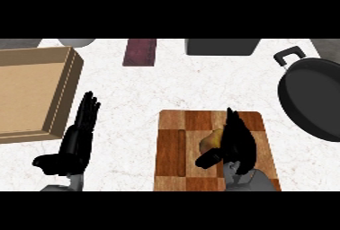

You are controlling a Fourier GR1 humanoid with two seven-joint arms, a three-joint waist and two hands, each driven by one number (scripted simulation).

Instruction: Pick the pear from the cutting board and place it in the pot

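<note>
White marbled surface (179, 85) fills the head view, with items ranged along its edges and a wooden cutting board (176, 152) at lower centre. This board is made of light and dark brown blocks and has a long groove down its left side.

Pear (211, 138): yellowish-brown, seen against the cutting board right of the groove, near the board's middle. Only its left part is visible; the remainder is hidden by the right hand.

Right hand (235, 146): comes in from the lower edge over the board's right half. Its fingers extend toward the board's far edge and lie against the pear's right side, while the thumb (209, 158) curls in below the fruit, but the hand is still open beside the pear. Whether the pear is lifted off the board cannot be judged.

Left hand (76, 139): on the bare surface left of the board, well apart from it, fingers straight and together, pointing away from the robot. It holds nothing.

Pot (312, 101): dark, round, at the right edge, partly cut off by the view, its loop handle (290, 56) toward the far side. It is well apart from the pear.

Other items: an open cardboard box (36, 96) at far left, a dark red block (140, 52) at the far side, a dark grey container (222, 46) beside it, and a pale rounded object (76, 42) at the far left edge, too cropped to identify.
</note>
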